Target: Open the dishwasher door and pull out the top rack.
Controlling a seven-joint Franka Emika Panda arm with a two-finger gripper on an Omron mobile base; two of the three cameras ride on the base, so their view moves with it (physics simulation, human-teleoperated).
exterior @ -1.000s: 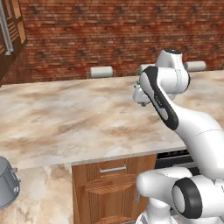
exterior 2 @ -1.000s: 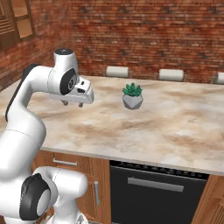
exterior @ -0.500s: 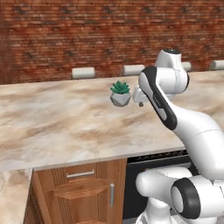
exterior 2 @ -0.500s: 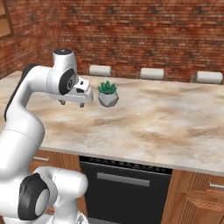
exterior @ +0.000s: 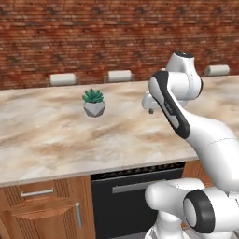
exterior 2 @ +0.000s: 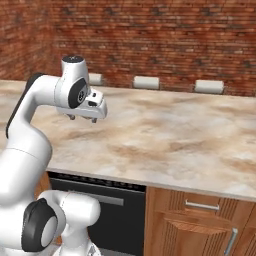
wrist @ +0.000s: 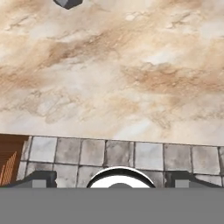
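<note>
The dishwasher door [exterior: 116,210] is a black panel under the marble counter [exterior: 56,140], shut, with a silver bar handle [exterior: 135,187] near its top. In the right base view the dishwasher door [exterior 2: 125,220] sits beside my white base. The top rack is hidden behind the shut door. My gripper [exterior: 150,106] hangs above the counter, well over the door and apart from it. From the other side the gripper [exterior 2: 82,118] points down at the marble. In the hand view the gripper [wrist: 111,179] is open, fingertips [wrist: 40,178] wide apart and nothing between them.
A small potted plant [exterior: 94,102] stands on the counter left of the gripper; its pot [wrist: 68,2] touches the hand view's top edge. Brown wooden cabinets [exterior: 46,210] [exterior 2: 200,225] flank the dishwasher. A brick wall backs the counter. Grey floor tiles [wrist: 109,155] lie below the counter edge.
The whole scene has slid leftward in both base views, so the base has driven to the right. The dishwasher now sits in front of me. The arm keeps its pose over the counter.
</note>
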